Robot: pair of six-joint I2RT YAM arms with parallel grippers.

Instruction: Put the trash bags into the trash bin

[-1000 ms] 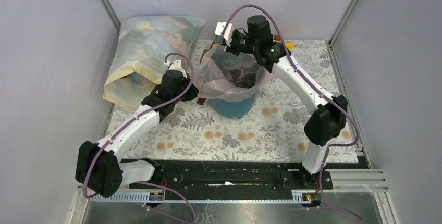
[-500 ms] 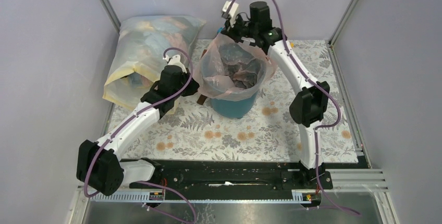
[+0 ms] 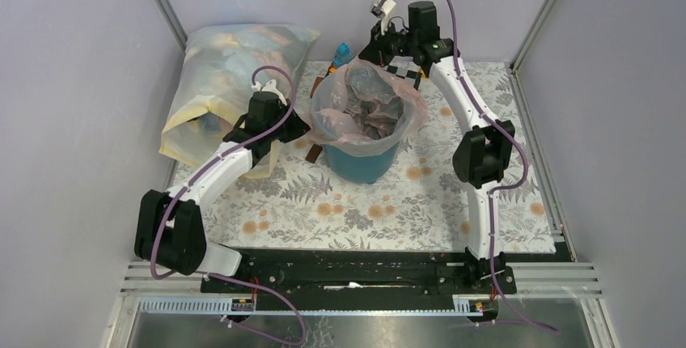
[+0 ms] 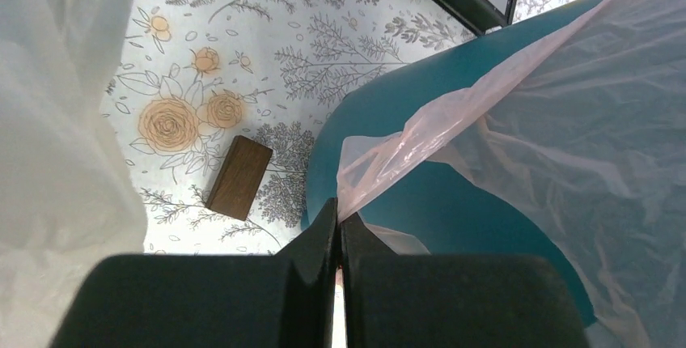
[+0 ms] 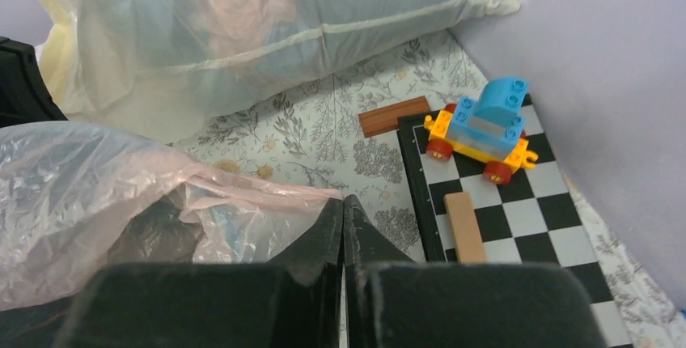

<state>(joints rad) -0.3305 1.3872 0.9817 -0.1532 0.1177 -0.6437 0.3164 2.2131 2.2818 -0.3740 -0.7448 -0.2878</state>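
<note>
The flowered bench [image 3: 364,210] carries a big milky-yellow sack [image 3: 226,73] at its far left, and just right of it stands the teal trash bin [image 3: 362,163], upright. The pale-pink trash bag [image 3: 368,105] already sits inside the bin, its mouth open and its hem draped loosely over the rim, crumpled toward the bottom. The left claw [image 4: 338,210] is pressed together on a stretched corner of the bag's hem at the bin's left wall, and the right claw [image 5: 344,202] pinches the hem on the far side, near the checkered board [image 5: 518,218]. The job now looks like seating the liner. Both pinches should hold firm while the arms draw the hem outward and down evenly, since a one-sided pull could tip the light bin or tear the thin film. A small toy car [image 5: 484,129] and a wooden block [image 4: 238,177] lie near the bin, apart from it.
</note>
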